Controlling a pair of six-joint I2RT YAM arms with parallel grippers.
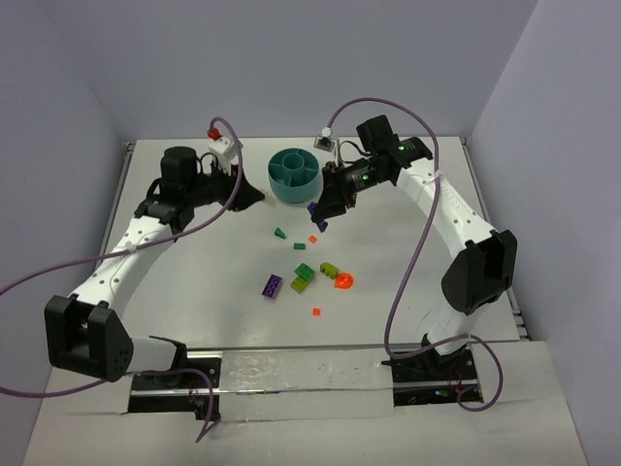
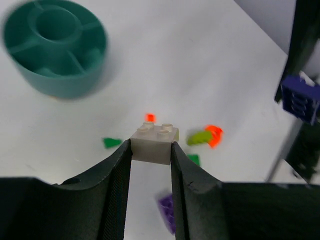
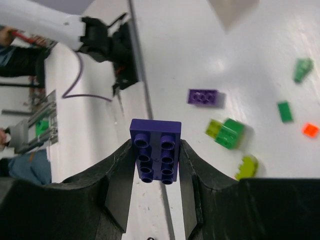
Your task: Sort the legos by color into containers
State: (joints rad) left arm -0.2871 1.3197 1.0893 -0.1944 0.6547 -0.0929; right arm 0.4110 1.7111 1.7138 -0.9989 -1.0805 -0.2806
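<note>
- Where closed at the tips, pinching a white brick (image 2: 154, 145) by its two sides in the left jaws, studs up.
- Clamped likewise in the right jaws: a dark purple brick (image 3: 155, 150), studs toward the wrist camera.
- Held near the teal bowl (image 1: 291, 191), left jaws on its left, right jaws at its near right, with the dark purple brick outside the rim.
- Loose farther out on the counter (image 1: 194, 291): purple plate (image 1: 273, 285), green-and-lime pair (image 1: 304, 274), lime piece (image 1: 329, 268), orange curved bit (image 1: 343, 281), dark green wedge (image 1: 279, 233), and two tiny orange bits.
- Nothing to be seen inside the compartments, though blurred in the left wrist view.
</note>
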